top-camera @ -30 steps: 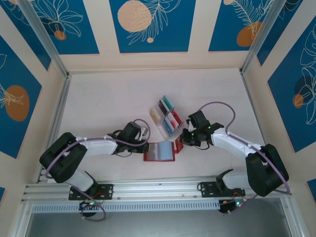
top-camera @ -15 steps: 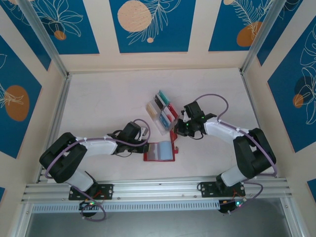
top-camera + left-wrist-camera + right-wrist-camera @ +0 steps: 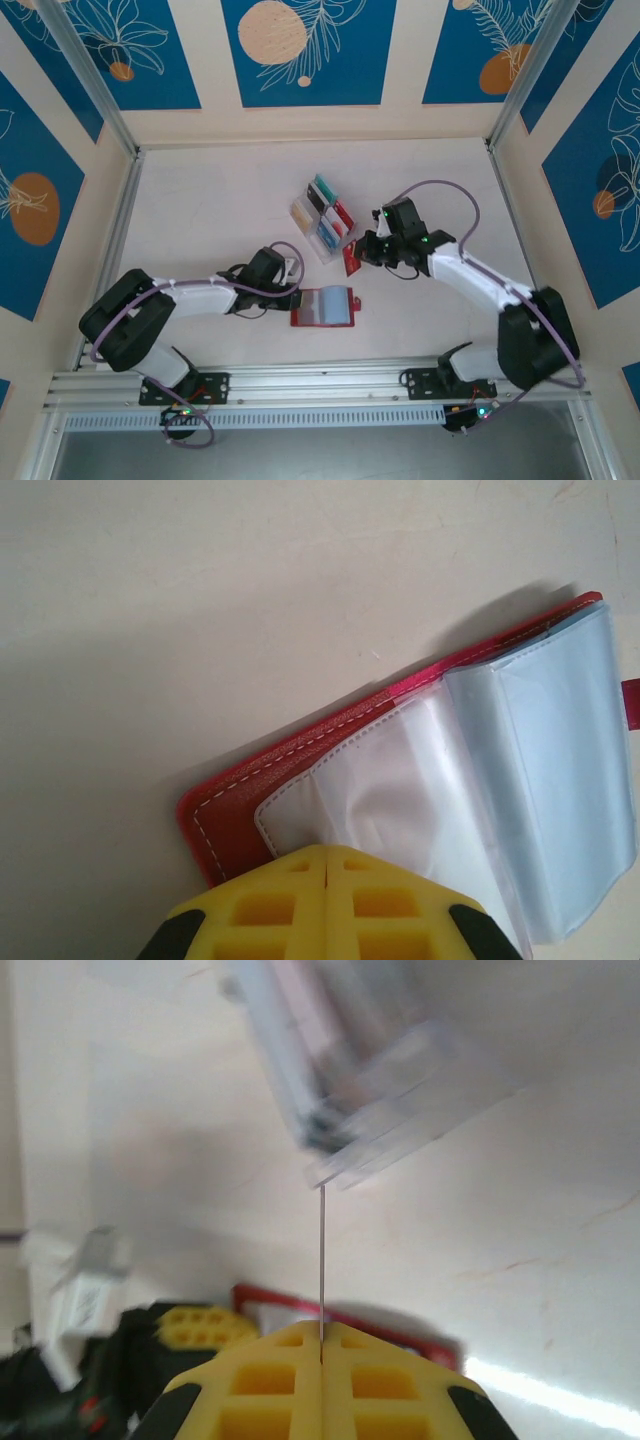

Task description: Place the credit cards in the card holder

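Observation:
The red card holder (image 3: 325,307) lies open on the table, its clear sleeves (image 3: 520,780) facing up. My left gripper (image 3: 297,297) is shut at its left edge, with the yellow tips (image 3: 327,865) over a sleeve; I cannot tell whether they pinch it. My right gripper (image 3: 358,255) is shut on a red credit card (image 3: 349,261), which is seen edge-on as a thin line (image 3: 322,1250) rising from the fingertips (image 3: 322,1338). That card hangs between the holder (image 3: 420,1338) and the rack. Several more credit cards (image 3: 318,205) stand in the rack.
The clear slotted rack (image 3: 322,218) stands just beyond the holder, blurred and close above the held card's tip (image 3: 370,1090). The left gripper's yellow fingers (image 3: 200,1328) sit by the holder. Open table lies to the far left and right, bounded by metal rails.
The right gripper has moved with the red card from the holder's right edge up toward the rack. The rack has slid away up and to the left. The left arm has stayed still.

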Robot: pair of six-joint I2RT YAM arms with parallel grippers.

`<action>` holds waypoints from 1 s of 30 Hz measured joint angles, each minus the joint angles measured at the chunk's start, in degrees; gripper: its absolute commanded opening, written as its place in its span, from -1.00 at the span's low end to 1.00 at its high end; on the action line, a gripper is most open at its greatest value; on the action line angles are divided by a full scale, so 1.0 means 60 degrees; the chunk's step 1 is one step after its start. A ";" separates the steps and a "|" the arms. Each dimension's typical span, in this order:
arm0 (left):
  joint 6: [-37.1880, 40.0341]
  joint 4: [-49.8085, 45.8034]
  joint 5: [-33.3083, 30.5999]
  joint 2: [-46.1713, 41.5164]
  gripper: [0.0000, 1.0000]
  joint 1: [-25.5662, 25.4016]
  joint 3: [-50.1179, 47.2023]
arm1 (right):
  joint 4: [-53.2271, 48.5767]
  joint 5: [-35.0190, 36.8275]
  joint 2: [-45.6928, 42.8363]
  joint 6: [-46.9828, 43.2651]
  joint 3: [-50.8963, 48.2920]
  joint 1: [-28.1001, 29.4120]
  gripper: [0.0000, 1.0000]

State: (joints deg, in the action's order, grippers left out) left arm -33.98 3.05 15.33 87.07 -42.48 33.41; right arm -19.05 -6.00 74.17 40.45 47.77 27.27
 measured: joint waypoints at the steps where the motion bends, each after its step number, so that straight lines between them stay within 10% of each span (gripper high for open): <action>1: 0.0011 -0.0004 -0.0015 -0.0004 -0.94 -0.0011 0.0000 | 0.0004 -0.0058 -0.0302 0.0000 -0.0120 0.0182 -1.00; 9: 0.0131 -0.0098 -0.0208 -0.0066 -0.94 -0.0076 0.0011 | 0.0863 -0.0903 -0.0222 0.0222 -0.1858 0.1661 -1.00; 30: 0.0266 -0.0707 -0.0645 -0.0127 -0.95 -0.0157 0.0240 | 0.3034 -0.2157 0.1053 0.0798 -0.2761 0.1792 -1.00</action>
State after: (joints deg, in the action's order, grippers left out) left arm -32.38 -1.19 11.46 86.30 -43.42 34.85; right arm -0.84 -18.94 80.49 45.23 31.20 38.02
